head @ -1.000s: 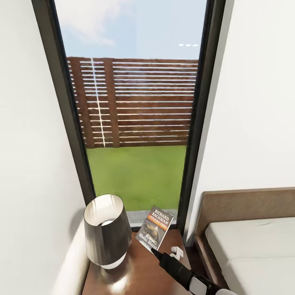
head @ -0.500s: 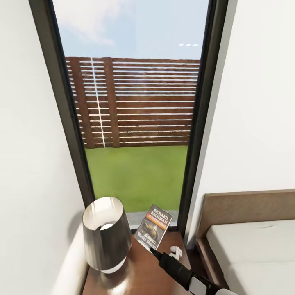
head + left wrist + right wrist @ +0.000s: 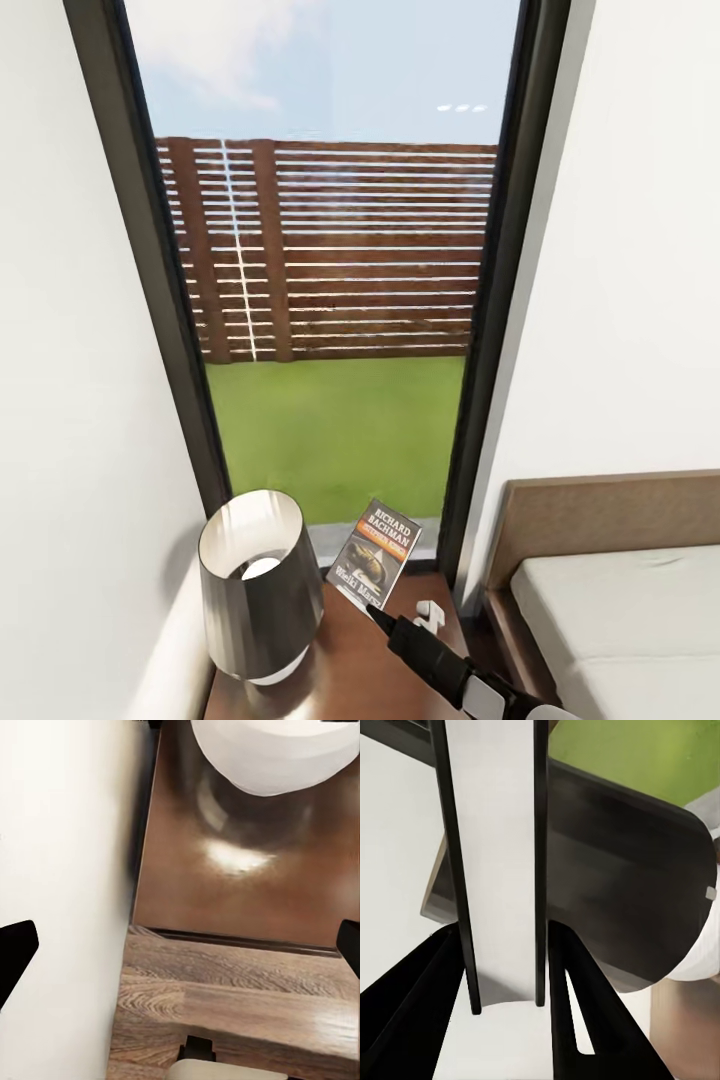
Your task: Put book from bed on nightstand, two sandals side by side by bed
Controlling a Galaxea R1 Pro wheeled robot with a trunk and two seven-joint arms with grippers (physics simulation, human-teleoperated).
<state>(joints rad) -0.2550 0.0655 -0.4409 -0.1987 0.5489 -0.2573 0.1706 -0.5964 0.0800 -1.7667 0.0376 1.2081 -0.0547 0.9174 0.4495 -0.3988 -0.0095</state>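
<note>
Window [image 3: 330, 300] behind; right claw [image 3: 378, 612] clamped on book [image 3: 376, 553], held upright over nightstand [image 3: 340, 670], lamp [image 3: 258, 585] just beside it.

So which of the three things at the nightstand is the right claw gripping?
The paperback book, tilted up and pinched at its lower edge by the right claw. The lamp and the small white object stand free on the nightstand.
</note>
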